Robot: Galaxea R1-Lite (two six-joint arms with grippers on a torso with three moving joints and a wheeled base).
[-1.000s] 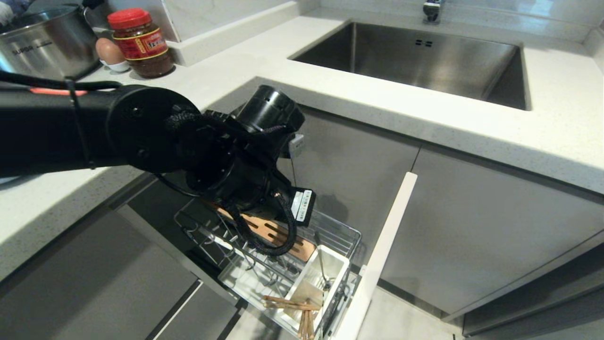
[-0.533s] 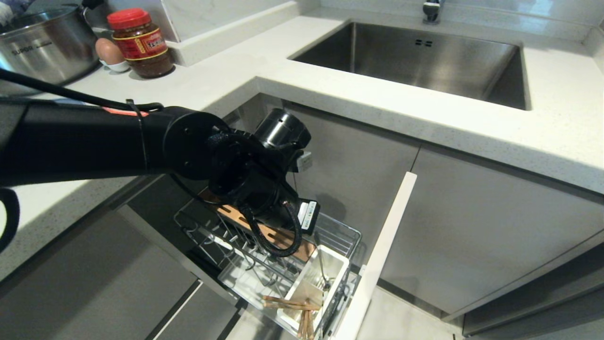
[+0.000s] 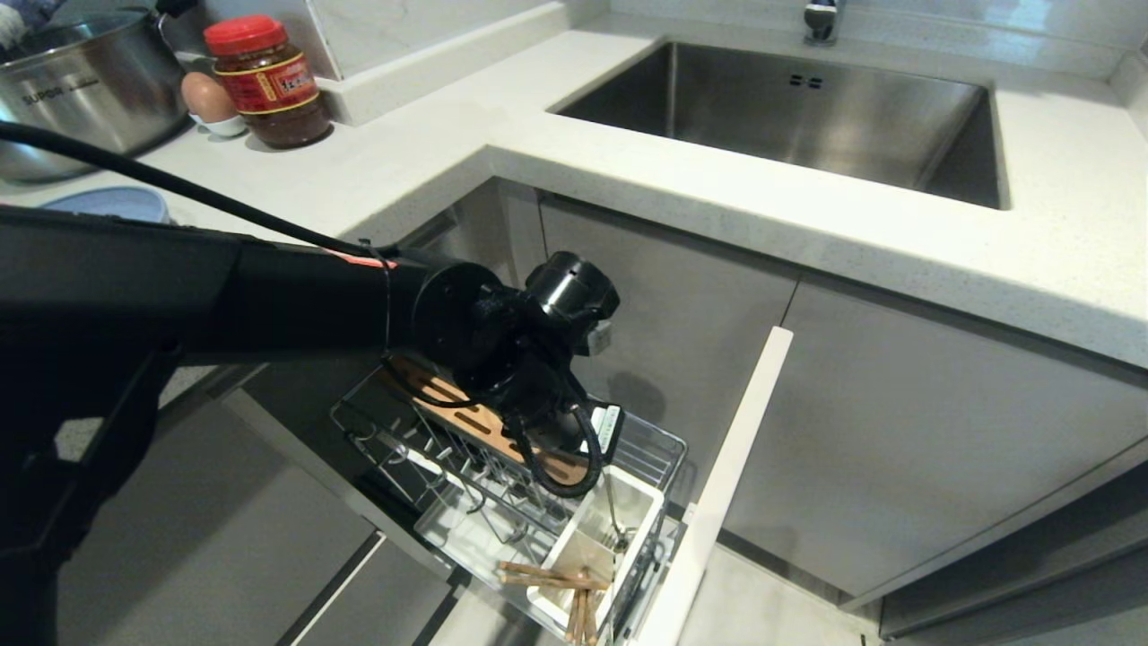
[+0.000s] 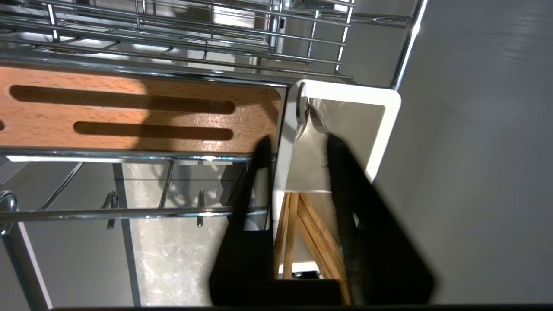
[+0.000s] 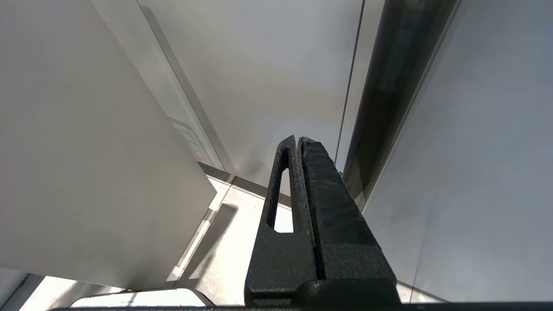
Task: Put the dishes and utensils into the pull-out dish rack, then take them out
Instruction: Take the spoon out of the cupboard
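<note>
Now left gripper low over rack, jaws narrowly parted, empty, straddling near wall of white cup. Metal utensil and chopsticks both in cup; blue plate on counter. Likely unloading: next, settle fingers around utensil handle, close, lift straight. Right gripper parked, closed.

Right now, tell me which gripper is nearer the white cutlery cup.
Left. The left gripper hangs open just above the cutlery cup, over its opening. The right gripper is parked shut beside plain cabinet panels, away from the cup.
</note>
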